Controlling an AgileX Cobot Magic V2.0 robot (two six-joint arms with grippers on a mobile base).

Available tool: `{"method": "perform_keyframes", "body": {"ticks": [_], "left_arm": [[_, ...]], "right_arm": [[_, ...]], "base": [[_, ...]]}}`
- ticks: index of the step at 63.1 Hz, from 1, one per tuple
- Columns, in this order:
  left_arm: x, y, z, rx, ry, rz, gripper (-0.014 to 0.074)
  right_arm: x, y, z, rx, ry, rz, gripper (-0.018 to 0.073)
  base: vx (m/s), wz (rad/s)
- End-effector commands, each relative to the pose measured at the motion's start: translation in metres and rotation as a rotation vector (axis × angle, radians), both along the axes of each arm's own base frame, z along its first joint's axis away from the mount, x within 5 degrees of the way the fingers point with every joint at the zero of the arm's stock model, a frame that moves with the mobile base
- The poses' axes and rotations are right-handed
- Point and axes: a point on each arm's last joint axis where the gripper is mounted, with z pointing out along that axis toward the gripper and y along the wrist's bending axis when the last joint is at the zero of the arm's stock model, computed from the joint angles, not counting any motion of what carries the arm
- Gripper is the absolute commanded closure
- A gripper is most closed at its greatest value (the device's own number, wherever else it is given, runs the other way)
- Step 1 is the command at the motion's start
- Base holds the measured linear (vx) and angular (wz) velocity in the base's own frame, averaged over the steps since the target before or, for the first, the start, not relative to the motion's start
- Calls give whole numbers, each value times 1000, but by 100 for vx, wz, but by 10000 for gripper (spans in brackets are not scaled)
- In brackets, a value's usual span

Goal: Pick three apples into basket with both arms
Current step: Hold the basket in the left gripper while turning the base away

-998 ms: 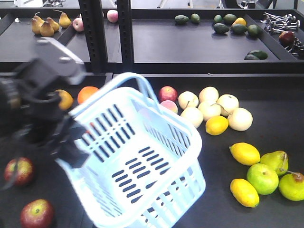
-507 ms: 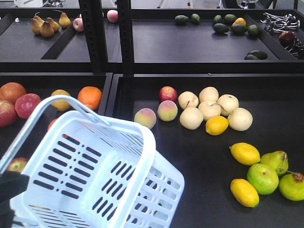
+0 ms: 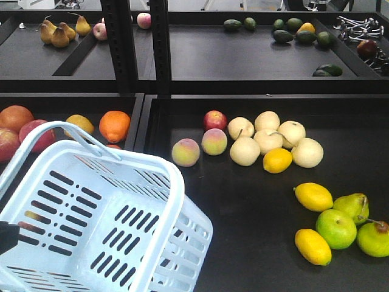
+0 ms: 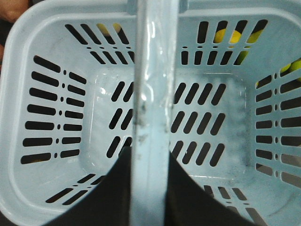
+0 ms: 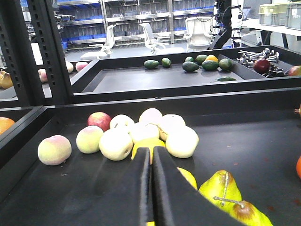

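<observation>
Basket (image 3: pixel 172 194) hanging tilted at lower left over black shelf (image 3: pixel 255 207), handle (image 4: pixel 150 94) running through left gripper (image 4: pixel 148 157), fingers clamping it, right gripper (image 5: pixel 151 153) pressing fingers together, gripping nothing, pointing at lemon (image 5: pixel 141 145).

Basket (image 3: pixel 173 194) tilts at lower left, handle (image 3: pixel 58 126) arched above its rim, slotted floor facing us. An orange (image 3: pixel 114 125) sits just behind it. Over on the right tray (image 3: pixel 243 243): two peaches (image 3: pixel 186 152), a cluster of pale pears (image 3: pixel 245 151), lemons (image 3: pixel 313 196), green fruit (image 3: pixel 336 229).

basket (image 3: pixel 141 163) shifted further left and down
</observation>
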Motion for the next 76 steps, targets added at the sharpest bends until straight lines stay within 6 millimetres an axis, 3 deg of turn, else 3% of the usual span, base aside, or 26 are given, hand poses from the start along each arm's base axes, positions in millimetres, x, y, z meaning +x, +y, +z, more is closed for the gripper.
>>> {"method": "perform_keyframes", "body": {"ticks": [1,76], "left_arm": [[2,-3,17,-89,-98,-6,604],[2,-3,17,-89,-98,-6,603]], "right_arm": [[0,0,3,-16,-78,-2,564],[0,0,3,-16,-78,-2,564]], "base": [[0,0],[-2,7]]}}
